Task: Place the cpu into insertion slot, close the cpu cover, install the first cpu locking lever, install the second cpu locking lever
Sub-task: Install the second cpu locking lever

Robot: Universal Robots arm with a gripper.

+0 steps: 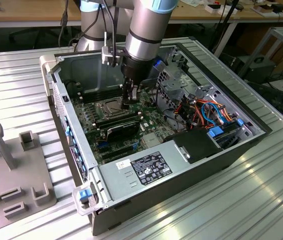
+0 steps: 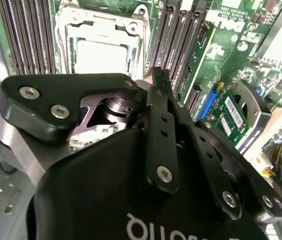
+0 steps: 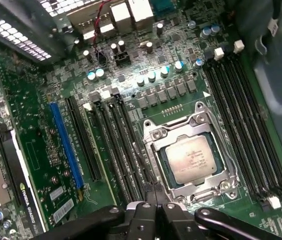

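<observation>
The cpu (image 3: 193, 159) lies flat in the insertion slot (image 3: 196, 195) on the green motherboard, its silver top showing through the window of the cpu cover (image 3: 155, 136). The cover is folded down over it. In the exterior view the socket (image 1: 109, 108) sits mid-board inside the open computer case. My gripper (image 3: 153, 189) hangs just beside the socket's edge, its two black fingers pressed together. Its tips are at a thin metal lever (image 3: 143, 168) running along that side. The second wrist view shows the gripper (image 2: 159, 76) close over the board, with the cpu (image 2: 101, 55) beyond it.
Long black memory slots (image 3: 240, 115) flank the socket on both sides. A blue card slot (image 3: 67, 145) and a graphics card (image 1: 123, 129) lie nearby. The case walls (image 1: 76, 150), power supply (image 1: 146, 167) and cable bundle (image 1: 211, 112) hem in the board.
</observation>
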